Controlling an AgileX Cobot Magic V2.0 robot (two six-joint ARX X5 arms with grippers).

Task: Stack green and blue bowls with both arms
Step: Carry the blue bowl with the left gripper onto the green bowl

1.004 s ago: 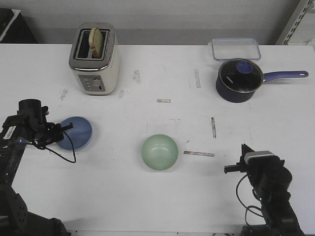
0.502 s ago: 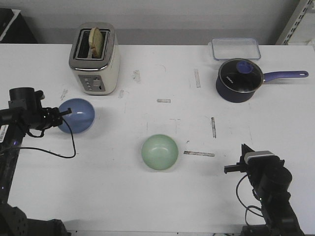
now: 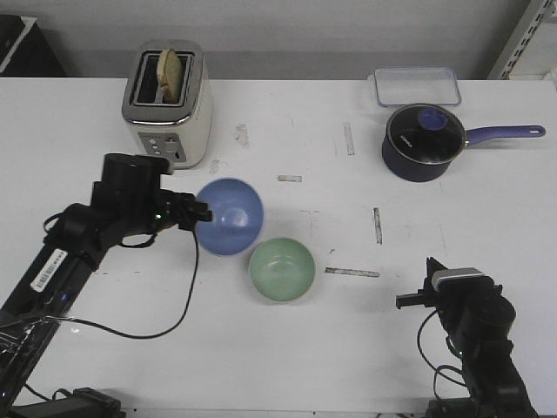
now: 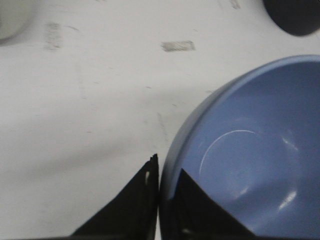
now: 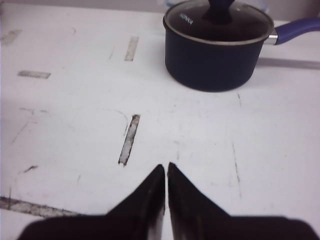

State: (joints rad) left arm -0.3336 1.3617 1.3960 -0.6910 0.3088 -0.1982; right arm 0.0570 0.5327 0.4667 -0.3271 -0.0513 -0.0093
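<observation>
My left gripper is shut on the near rim of the blue bowl and holds it tilted above the table, just up and left of the green bowl. In the left wrist view the blue bowl fills the frame's right side, its rim pinched between my fingers. The green bowl sits upright on the table at the centre. My right gripper rests at the front right, shut and empty; in the right wrist view its tips meet over bare table.
A cream toaster with bread stands at the back left. A dark navy saucepan with a glass lid and a clear container are at the back right. Grey tape marks dot the white table.
My left arm has lifted the blue bowl off the table at the left and carried it right, up to the green bowl. The right arm and green bowl have not moved.
</observation>
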